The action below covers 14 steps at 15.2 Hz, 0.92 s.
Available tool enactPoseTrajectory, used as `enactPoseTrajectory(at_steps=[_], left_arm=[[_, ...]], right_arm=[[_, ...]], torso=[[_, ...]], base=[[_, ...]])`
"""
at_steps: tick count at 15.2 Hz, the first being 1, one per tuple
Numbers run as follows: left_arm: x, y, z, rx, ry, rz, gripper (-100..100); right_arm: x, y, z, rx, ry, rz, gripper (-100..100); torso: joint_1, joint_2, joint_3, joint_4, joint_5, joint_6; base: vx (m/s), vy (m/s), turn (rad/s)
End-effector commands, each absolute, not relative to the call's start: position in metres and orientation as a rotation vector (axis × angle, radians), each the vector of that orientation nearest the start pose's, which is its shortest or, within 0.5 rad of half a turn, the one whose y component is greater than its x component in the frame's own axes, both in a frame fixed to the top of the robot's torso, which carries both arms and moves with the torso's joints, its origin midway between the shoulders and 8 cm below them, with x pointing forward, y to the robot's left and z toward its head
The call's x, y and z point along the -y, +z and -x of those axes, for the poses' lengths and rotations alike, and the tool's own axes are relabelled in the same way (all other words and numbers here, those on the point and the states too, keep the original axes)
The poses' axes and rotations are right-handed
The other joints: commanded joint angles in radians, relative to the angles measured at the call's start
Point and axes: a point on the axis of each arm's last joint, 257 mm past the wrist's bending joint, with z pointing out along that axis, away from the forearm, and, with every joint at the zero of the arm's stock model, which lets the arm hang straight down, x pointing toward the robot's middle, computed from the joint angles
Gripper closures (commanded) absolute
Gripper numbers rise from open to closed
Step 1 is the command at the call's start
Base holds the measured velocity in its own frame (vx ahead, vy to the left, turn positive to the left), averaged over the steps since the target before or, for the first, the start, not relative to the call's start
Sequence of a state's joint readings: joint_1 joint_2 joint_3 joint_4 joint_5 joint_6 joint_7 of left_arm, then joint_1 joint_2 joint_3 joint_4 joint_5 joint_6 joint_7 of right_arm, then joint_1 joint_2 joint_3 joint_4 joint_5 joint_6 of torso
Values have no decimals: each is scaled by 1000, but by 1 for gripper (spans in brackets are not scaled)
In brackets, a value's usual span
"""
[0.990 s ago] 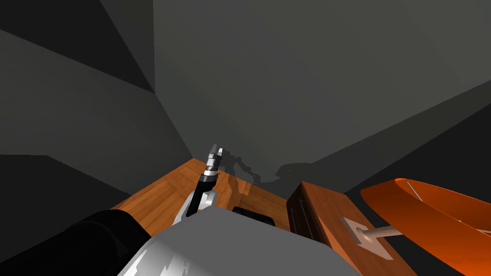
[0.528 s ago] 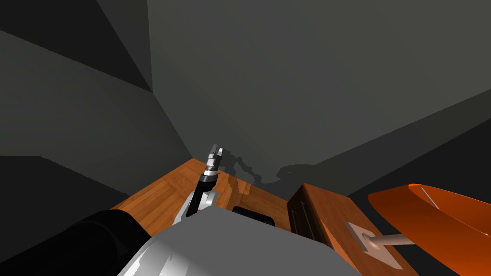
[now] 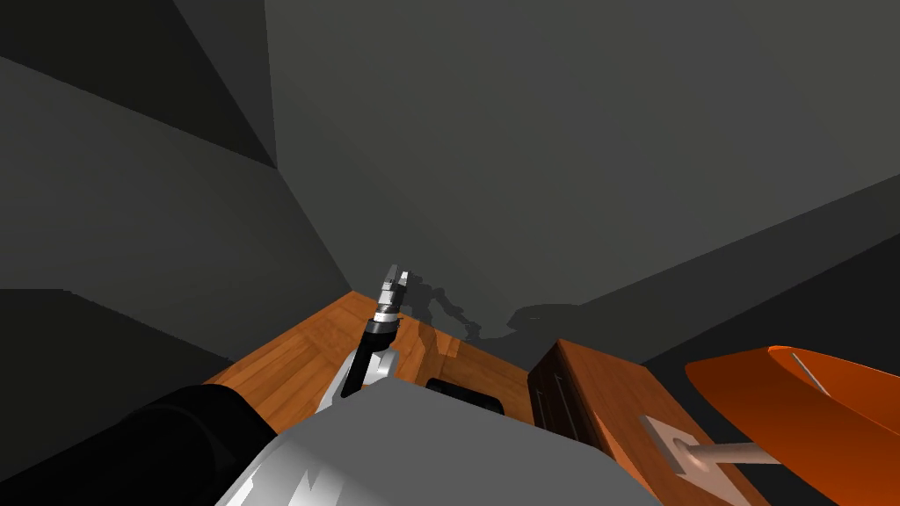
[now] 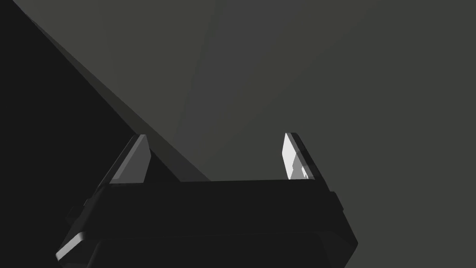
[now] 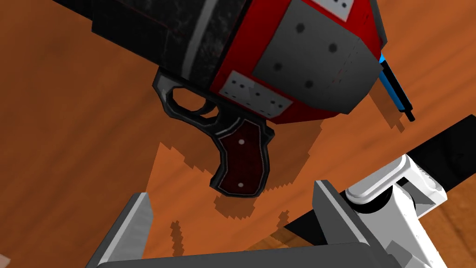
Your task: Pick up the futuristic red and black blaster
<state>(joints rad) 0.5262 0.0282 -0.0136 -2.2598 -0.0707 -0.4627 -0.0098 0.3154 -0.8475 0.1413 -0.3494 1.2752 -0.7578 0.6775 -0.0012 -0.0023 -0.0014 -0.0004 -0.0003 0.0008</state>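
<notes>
Both pairs of jaws stand wide open with nothing between them.

On your left, the left gripper is raised ahead of the chest and points up toward a grey wall, above a wooden surface. In its wrist view its two fingers are spread about a third of the frame apart and hold nothing. This arm has no part in the step, so leave it where it is.

On your right, the right gripper looks down on orange-brown wood. It hovers near the blaster without touching it. The blaster appears to lie on its side on the wood. It has a red body with grey riveted panels and a black barrel section running off to one side; a separate blue and black pen lies behind the blaster. Its dark red handle, just behind the trigger guard, points toward the gap between the right fingers.

The step in hand looks like the final approach. The handle seems the best hold, since it is narrow, flat-sided and roughly in line with the gap. Ease the hand forward and down until a finger sits on either side of the handle, keep it centred, then close. Avoid the broad red body, which looks too wide for the opening. Watch that the fingertips do not dig into the wood.
</notes>
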Motion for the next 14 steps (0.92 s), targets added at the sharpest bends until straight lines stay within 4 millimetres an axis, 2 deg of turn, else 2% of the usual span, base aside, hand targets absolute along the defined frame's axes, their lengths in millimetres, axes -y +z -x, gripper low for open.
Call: enactPoseTrajectory(at_steps=[1,2,3,5,6,7,11,12,14], left_arm=[[-269,-2,-354,-736,-1234,655,0],[-269,-2,-354,-736,-1235,655,0],[-269,-2,-354,-736,-1235,655,0],[-269,-2,-354,-736,-1234,655,0],[-269,-2,-354,-736,-1234,655,0],[-269,-2,-354,-736,-1234,655,0],[-269,-2,-354,-736,-1235,655,0],[-269,-2,-354,-736,-1234,655,0],[-269,-2,-354,-736,-1234,656,0]], right_arm=[[599,-552,49,-2907,-44,1064,-100],[597,-552,41,-2888,-43,1076,-100],[599,-552,47,-2902,-44,1068,-100],[587,-563,49,-2910,-46,1051,-100],[591,-559,48,-2905,-40,1059,-100],[591,-560,48,-2906,-43,1060,100],[590,-560,49,-2906,-40,1061,100],[602,-549,49,-2907,-43,1067,100],[606,-544,49,-2905,-42,1072,100]], torso=[[0,0,0,0,0,0],[-1,1,1,0,0,0],[-3,2,1,1,-1,-1],[-4,2,1,1,-1,0],[-5,3,2,1,-1,0],[-4,3,2,1,-1,0],[-2,2,1,1,0,0],[-2,2,1,1,0,0],[2,1,0,0,1,1]], base=[[-11,-30,54],[-24,-57,58],[-17,-50,39],[-22,-64,54],[-17,-39,23],[-5,-15,3],[-1,-1,-3],[8,41,-66],[30,80,-81]])
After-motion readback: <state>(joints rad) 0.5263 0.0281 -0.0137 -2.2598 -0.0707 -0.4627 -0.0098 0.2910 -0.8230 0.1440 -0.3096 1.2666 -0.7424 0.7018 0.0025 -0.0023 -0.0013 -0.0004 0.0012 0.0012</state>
